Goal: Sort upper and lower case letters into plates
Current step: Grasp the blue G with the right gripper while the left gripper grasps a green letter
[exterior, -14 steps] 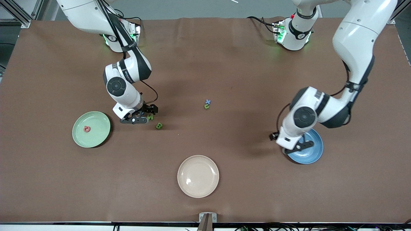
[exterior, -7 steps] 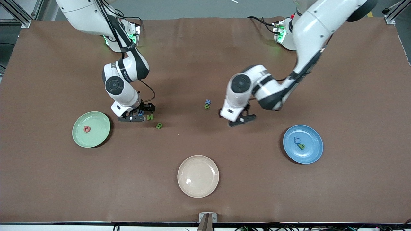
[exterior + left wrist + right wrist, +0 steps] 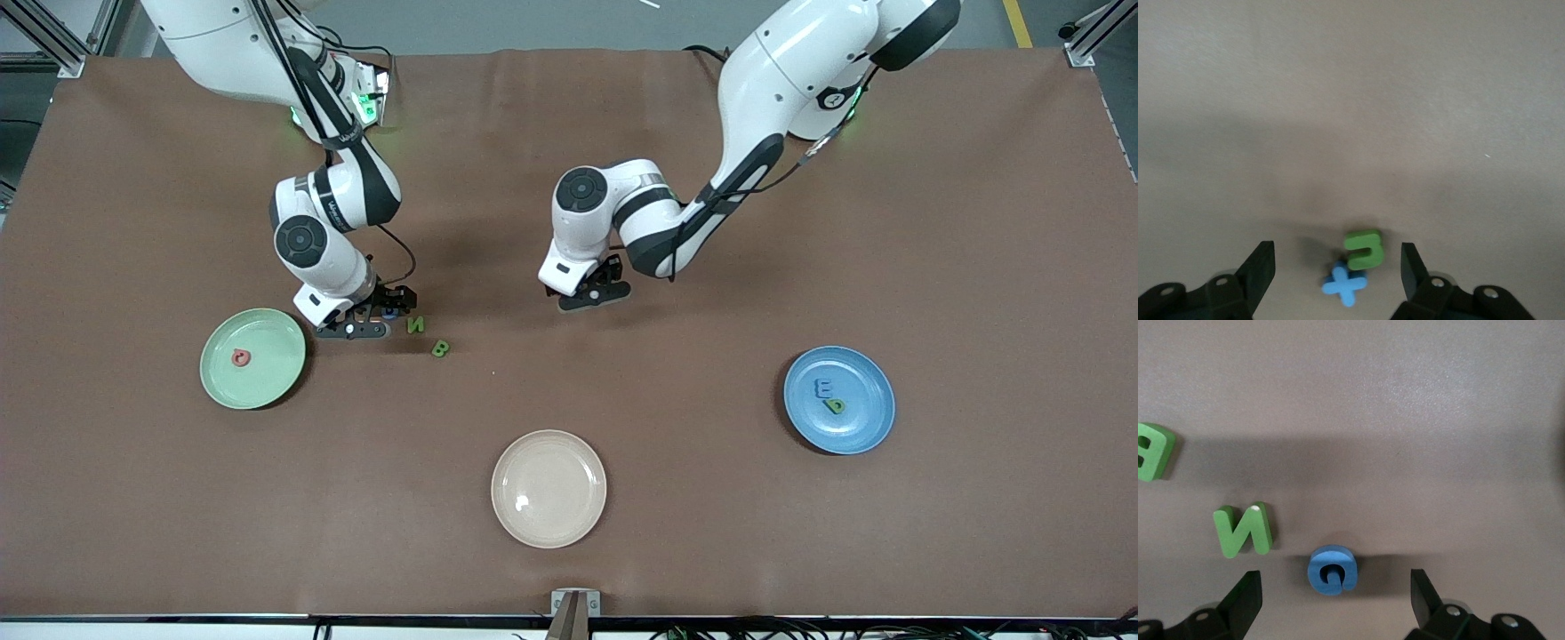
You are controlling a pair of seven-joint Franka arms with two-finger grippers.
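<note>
Mid-sort, both arms at the pick-up step. My right gripper (image 3: 363, 322), mid-frame beside the mint plate (image 3: 267, 382), is wide open around a blue round letter (image 3: 1332, 569). My left gripper (image 3: 594, 292), frame centre, is spread over the touching green u (image 3: 1364, 249) and blue x (image 3: 1345, 286). Next I'd lower and pinch just one.

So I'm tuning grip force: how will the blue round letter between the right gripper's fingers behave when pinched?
The blue round letter looks chunky and matte, so probably stiff, light and not slippery. Lying flat on the table, it seems unlikely to roll. The right gripper stands open around it, with the green N close enough to get nudged.
</note>
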